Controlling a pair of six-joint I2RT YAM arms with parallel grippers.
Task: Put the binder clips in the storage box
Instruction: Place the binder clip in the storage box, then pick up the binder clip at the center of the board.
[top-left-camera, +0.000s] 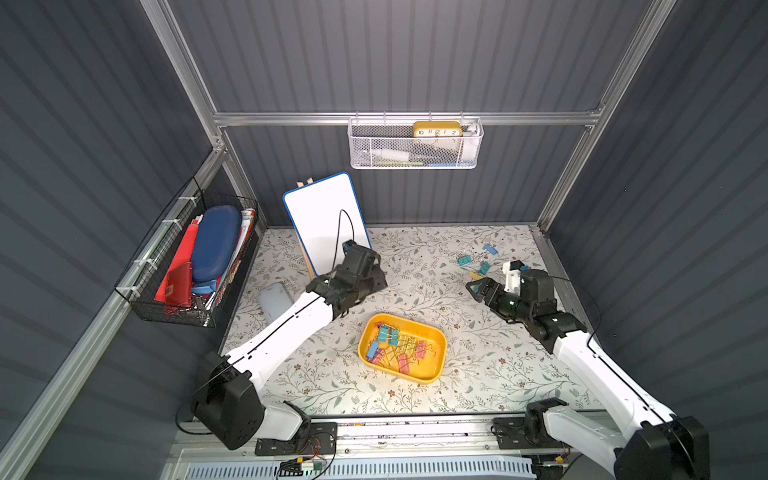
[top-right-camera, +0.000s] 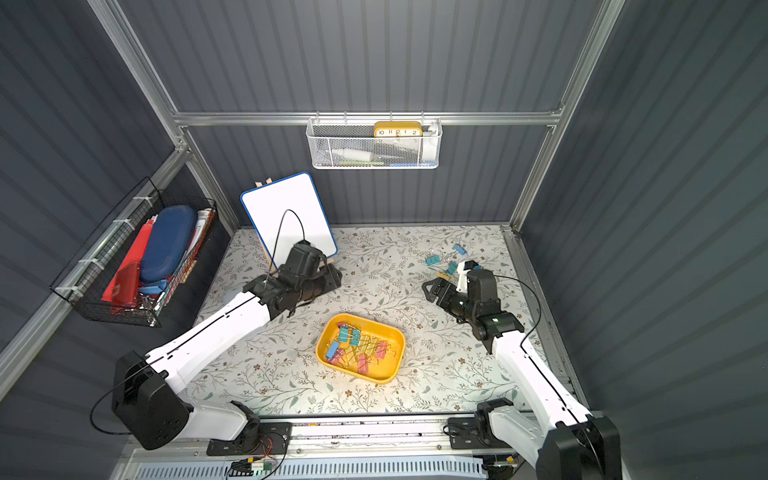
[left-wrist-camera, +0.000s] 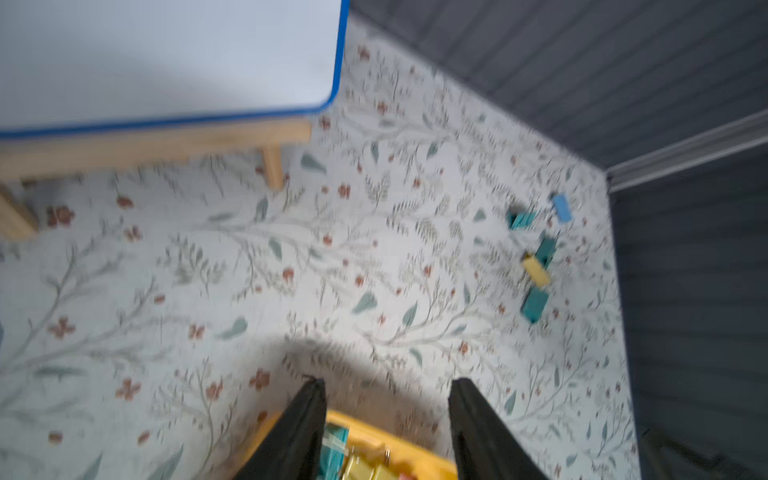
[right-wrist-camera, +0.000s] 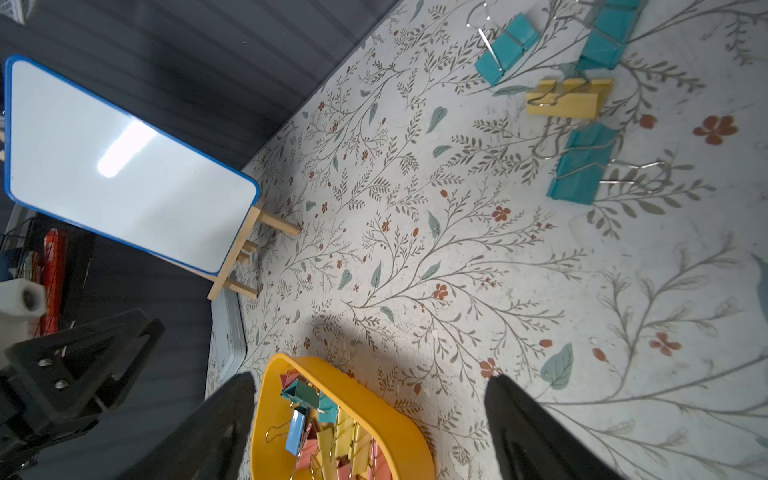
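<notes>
- Floral-patterned worktop (top-left-camera: 478, 365) carried the yellow storage box (top-left-camera: 419, 330) near the middle of its front edge, with a heap of binder clips (top-left-camera: 395, 349) inside.
- A few loose clips (top-left-camera: 464, 260) lay toward the far right corner.
- Left gripper (left-wrist-camera: 386, 382) hung spread and empty near the box's far rim.
- Right gripper (right-wrist-camera: 370, 379) gaped wide, empty, beside the loose clips.

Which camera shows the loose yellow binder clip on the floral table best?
The right wrist view: the yellow binder clip is close and sharp, wire handles visible. Both top views show it tiny; the left wrist view shows a blurred yellow block.
</notes>
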